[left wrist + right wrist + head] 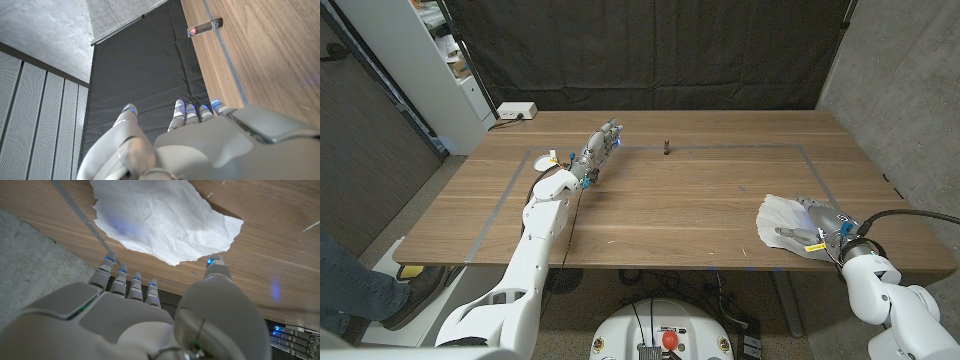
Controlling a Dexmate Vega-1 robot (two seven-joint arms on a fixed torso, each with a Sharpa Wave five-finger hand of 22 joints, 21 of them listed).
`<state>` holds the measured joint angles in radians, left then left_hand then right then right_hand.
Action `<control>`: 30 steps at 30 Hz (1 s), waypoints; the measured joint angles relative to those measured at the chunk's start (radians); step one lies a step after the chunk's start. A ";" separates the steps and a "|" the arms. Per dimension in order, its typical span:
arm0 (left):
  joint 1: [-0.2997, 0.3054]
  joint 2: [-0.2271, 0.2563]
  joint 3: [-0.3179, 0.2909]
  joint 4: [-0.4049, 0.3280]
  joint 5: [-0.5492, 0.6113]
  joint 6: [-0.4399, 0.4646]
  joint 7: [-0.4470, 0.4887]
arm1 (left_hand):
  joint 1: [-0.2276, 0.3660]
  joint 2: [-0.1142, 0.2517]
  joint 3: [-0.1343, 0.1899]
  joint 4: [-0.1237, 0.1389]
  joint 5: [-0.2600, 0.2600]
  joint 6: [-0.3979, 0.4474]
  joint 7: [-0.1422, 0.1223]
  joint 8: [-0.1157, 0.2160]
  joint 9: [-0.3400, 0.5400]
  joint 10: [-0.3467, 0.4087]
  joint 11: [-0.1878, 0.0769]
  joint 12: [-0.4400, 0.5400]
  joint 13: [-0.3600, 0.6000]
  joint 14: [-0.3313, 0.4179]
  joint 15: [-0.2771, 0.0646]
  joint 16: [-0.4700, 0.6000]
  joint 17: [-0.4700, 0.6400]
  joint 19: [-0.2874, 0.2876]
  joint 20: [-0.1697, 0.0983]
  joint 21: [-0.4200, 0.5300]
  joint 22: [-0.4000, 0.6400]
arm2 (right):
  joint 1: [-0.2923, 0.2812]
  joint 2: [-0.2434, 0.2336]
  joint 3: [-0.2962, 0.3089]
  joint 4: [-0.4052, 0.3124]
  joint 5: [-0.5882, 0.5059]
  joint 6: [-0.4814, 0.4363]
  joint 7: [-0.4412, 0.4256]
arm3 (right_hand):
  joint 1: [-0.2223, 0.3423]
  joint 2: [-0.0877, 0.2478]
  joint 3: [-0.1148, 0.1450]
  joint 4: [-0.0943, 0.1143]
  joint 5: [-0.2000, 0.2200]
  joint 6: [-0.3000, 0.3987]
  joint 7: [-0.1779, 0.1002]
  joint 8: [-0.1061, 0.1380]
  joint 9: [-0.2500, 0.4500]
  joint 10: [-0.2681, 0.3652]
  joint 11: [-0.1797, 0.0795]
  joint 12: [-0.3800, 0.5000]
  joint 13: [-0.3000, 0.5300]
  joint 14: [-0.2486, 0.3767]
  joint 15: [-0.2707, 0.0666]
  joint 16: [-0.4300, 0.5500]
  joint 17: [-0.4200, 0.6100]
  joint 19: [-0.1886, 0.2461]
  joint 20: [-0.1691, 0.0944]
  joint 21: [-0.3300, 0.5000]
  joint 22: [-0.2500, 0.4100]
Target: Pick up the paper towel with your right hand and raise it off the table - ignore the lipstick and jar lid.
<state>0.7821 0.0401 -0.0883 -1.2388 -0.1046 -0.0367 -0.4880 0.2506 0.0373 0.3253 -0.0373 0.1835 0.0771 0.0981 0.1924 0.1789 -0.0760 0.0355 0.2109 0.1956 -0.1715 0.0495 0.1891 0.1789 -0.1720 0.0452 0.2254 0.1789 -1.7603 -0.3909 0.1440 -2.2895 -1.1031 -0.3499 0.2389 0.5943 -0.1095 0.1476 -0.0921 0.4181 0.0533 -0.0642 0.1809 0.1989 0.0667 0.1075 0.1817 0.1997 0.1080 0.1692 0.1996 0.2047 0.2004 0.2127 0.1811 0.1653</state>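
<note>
Right robot hand (150,325) has its fingers apart, holding nothing, just above the crumpled white paper towel (160,217) on the wooden table (700,210).

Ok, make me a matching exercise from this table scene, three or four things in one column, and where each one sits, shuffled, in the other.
Things:
1. crumpled white paper towel
2. small dark lipstick tube
3. left hand
4. right hand

Places:
A. standing near the table's far edge, middle
B. far left part of the table, beside the grey tape line
C. near right corner, just above the paper
D. lying on the wood at the near right

Pairs: 1-D, 2-A, 3-B, 4-C
</note>
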 measured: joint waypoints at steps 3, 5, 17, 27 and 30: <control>0.000 0.000 0.001 -0.001 0.001 0.002 0.001 | 0.000 0.000 -0.003 -0.003 0.000 0.000 0.000 0.000 0.000 0.000 0.000 0.000 0.000 0.000 0.000 0.000 0.000 0.000 0.000 0.000 0.000 | 0.001 -0.002 -0.004 0.005 0.001 -0.007 0.000 | 0.000 0.000 -0.002 0.002 0.000 0.000 0.000 0.000 -0.004 -0.003 0.003 0.000 0.000 -0.001 -0.001 0.000 0.000 0.000 0.000 0.000 0.000; 0.000 0.000 0.001 -0.002 0.002 0.004 0.001 | 0.000 0.000 -0.004 -0.004 0.000 0.000 0.000 0.000 0.000 0.000 0.000 0.000 0.000 0.000 0.000 0.000 0.000 0.000 0.000 0.000 0.000 | 0.002 -0.004 -0.007 0.009 0.003 -0.011 0.000 | 0.000 0.000 -0.008 0.000 0.004 0.000 0.000 0.003 -0.004 -0.003 0.003 0.000 0.000 -0.005 -0.005 0.000 0.000 0.000 0.000 0.000 0.000; 0.006 -0.001 0.004 -0.010 0.004 0.008 0.005 | 0.000 0.000 -0.004 -0.005 0.000 0.000 0.000 0.000 0.000 0.000 0.000 0.000 0.000 0.000 0.000 0.000 0.000 0.000 0.000 -0.004 0.000 | 0.007 -0.015 -0.015 0.030 0.018 -0.026 -0.002 | 0.000 0.000 -0.008 0.000 0.011 0.009 -0.002 0.011 -0.004 0.001 -0.012 0.000 -0.005 -0.008 -0.020 0.000 0.000 0.000 0.000 0.001 0.005; 0.007 -0.001 0.006 -0.008 0.006 0.012 0.008 | -0.005 0.005 -0.001 -0.007 0.000 0.000 0.000 0.000 0.000 0.000 0.000 0.000 0.000 0.000 0.000 0.000 0.000 0.000 0.000 -0.004 0.000 | 0.016 -0.029 -0.023 0.049 0.037 -0.049 0.006 | 0.000 0.000 -0.016 0.000 0.019 0.031 -0.009 0.020 -0.004 0.021 -0.016 0.015 -0.005 -0.002 -0.025 0.005 0.000 0.000 0.000 0.001 0.005; 0.006 -0.002 0.006 -0.003 0.008 0.012 0.009 | -0.005 0.005 -0.001 -0.007 0.000 0.004 -0.004 0.000 0.000 0.000 0.000 0.000 0.000 0.000 0.000 0.000 0.000 0.000 0.000 -0.004 0.000 | 0.022 -0.037 -0.027 0.054 0.039 -0.057 0.014 | 0.000 0.000 -0.017 0.000 0.019 0.038 -0.006 0.020 -0.004 0.025 -0.013 0.016 -0.005 0.007 -0.027 0.005 0.000 0.000 0.000 0.001 0.005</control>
<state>0.7877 0.0384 -0.0820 -1.2418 -0.0966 -0.0243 -0.4790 0.2453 0.0427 0.3240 -0.0444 0.1836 0.0806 0.0946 0.1924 0.1789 -0.0759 0.0356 0.2109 0.1956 -0.1715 0.0495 0.1891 0.1789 -0.1720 0.0451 0.2216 0.1789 -1.7384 -0.4280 0.1175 -2.2351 -1.0641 -0.4072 0.2529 0.5943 -0.1093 0.1307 -0.0918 0.4369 0.0913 -0.0697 0.2013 0.1953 0.0920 0.0941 0.1974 0.1951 0.1151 0.1422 0.2042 0.2048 0.2006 0.2126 0.1816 0.1701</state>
